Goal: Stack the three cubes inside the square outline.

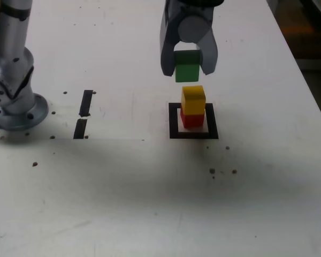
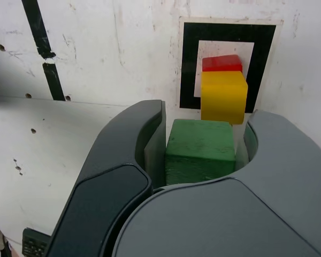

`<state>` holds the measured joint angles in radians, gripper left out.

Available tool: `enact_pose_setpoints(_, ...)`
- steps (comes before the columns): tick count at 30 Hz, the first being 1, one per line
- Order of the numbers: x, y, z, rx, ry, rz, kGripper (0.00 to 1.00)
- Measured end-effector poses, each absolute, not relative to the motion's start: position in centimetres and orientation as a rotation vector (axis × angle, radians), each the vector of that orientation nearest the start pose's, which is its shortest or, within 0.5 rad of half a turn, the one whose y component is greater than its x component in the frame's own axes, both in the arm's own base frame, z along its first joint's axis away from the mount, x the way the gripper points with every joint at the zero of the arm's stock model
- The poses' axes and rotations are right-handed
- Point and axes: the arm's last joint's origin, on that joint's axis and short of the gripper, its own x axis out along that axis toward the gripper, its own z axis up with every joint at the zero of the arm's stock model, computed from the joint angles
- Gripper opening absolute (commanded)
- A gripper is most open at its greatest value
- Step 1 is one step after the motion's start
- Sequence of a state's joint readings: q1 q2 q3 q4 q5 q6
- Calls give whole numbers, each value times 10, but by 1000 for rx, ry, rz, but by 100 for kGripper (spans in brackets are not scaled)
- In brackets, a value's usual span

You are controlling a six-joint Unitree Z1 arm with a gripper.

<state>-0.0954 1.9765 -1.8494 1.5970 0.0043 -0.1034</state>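
We can read no text, label, brand, number or sign in either the exterior view or the wrist view; nowhere do we find a letter or figure that we can make out.

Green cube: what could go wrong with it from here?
The green cube is gripped above the stack, so lowering it off-center could leave it overhanging the yellow cube or tipping off.

The yellow cube looks slightly offset on the red cube, so pressing down might topple both.

The gripper has fingers on both sides of the cube; one could nudge the yellow cube on the way down.
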Motion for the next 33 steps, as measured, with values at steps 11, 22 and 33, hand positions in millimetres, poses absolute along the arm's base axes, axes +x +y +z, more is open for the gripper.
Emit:
enact_pose_setpoints(11,362,-33,304,4,1751,24,16)
enact_pose_setpoints(22,365,-27,297,-11,1768,33,36)
enact_pose_setpoints(33,368,-27,291,-25,1783,15,95)
